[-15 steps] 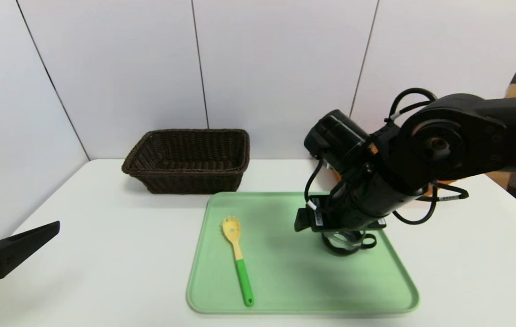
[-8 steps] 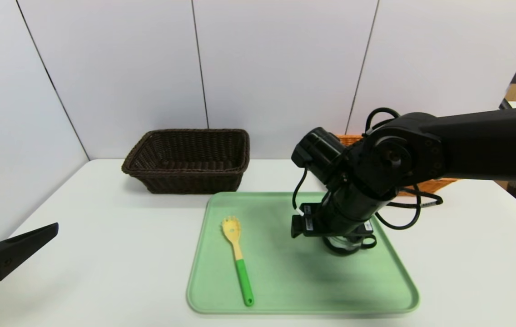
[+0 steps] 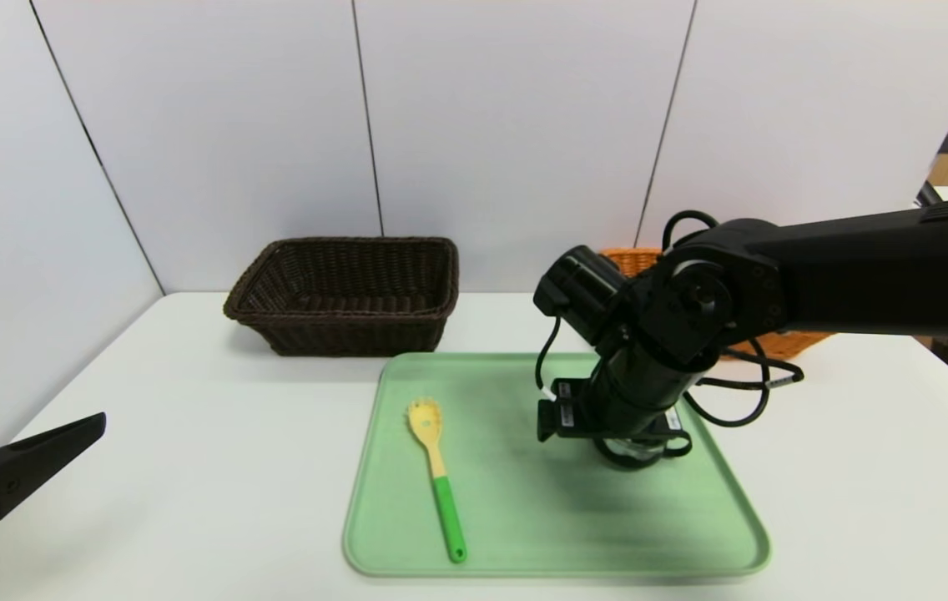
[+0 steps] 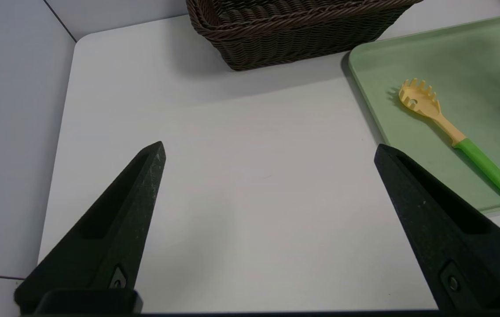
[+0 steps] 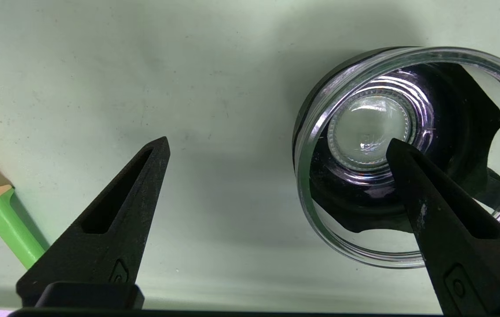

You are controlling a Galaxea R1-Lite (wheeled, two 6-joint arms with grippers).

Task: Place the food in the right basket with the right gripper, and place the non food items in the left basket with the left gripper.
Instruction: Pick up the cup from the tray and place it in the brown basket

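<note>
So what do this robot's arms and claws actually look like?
The right arm is smooth, rounded black, with a grey shell section near the picture's edge, looping black cables and small white labels by its claw. The left claw matches: two black, tapering, pointed fingers with slots and screws.
</note>
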